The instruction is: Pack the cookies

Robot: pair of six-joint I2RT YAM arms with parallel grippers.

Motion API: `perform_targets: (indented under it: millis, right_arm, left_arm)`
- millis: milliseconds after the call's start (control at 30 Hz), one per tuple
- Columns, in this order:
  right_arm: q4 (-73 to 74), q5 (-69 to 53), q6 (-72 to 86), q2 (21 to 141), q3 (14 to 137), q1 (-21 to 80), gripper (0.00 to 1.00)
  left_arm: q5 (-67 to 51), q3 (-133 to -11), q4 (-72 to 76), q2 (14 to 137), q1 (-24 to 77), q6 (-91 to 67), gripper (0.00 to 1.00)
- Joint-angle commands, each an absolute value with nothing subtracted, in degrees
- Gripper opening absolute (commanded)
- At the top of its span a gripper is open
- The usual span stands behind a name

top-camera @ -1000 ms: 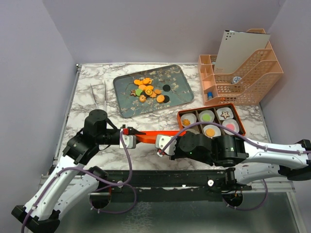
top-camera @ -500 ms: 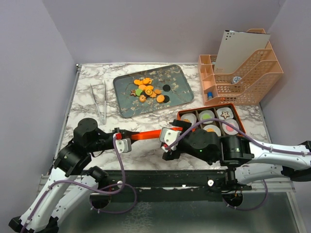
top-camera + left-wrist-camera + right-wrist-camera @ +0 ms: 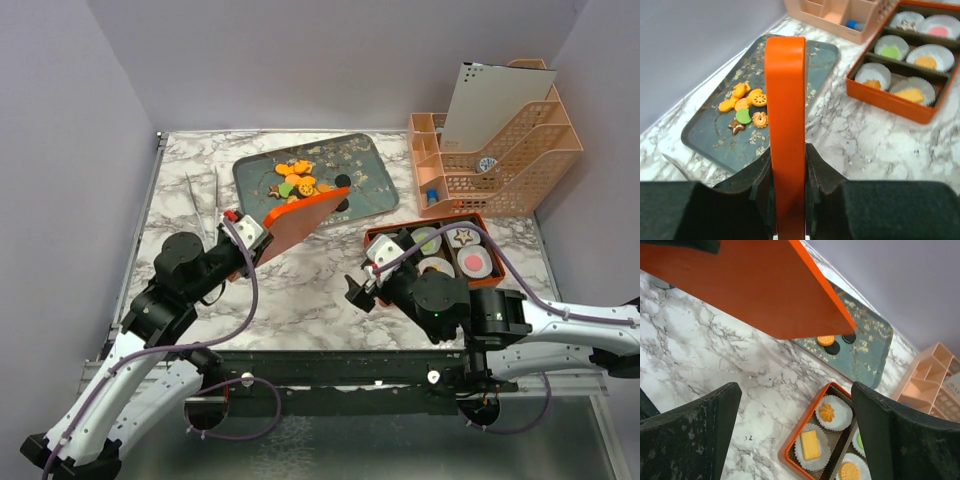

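Loose cookies lie in a heap on the teal tray; they are mostly orange, with green and black ones. The orange box holds more cookies in white paper cups. My left gripper is shut on the box's orange lid, which is lifted and tilted near the tray's front edge. In the left wrist view the lid stands edge-on between the fingers of the left gripper. My right gripper is open and holds nothing, at the box's left end. Below the right gripper are an orange swirl cookie and a yellow square cookie.
A peach desk organizer with a card in it stands at the back right, behind the box. Metal tweezers lie left of the tray. Purple walls close in the table on three sides.
My right gripper opened and let go of the orange lid, then drew back toward the box. My left arm swung the lid up and toward the tray.
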State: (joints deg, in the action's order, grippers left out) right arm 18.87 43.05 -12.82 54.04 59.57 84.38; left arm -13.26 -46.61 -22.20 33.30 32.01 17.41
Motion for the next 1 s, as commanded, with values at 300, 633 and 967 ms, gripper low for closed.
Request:
perform_targets:
  millis: [300,633,967]
  right_arm:
    - [21.6,36.2,8.6,60.4,55.5,68.7,1.00]
    - [23.3,24.0,20.3,67.5,49.7,52.0,1.00]
    - [21.2,20.3,25.9,76.2,45.5,51.0,1.00]
  left_arm:
    - [9.0,-45.3,-6.9,32.2,31.8,-4.7,0.00]
    - [16.9,-44.6,-5.0,30.1,31.2,-17.7,0.00]
    - [25.6,-38.4,1.6,24.6,31.2,-33.5,0.00]
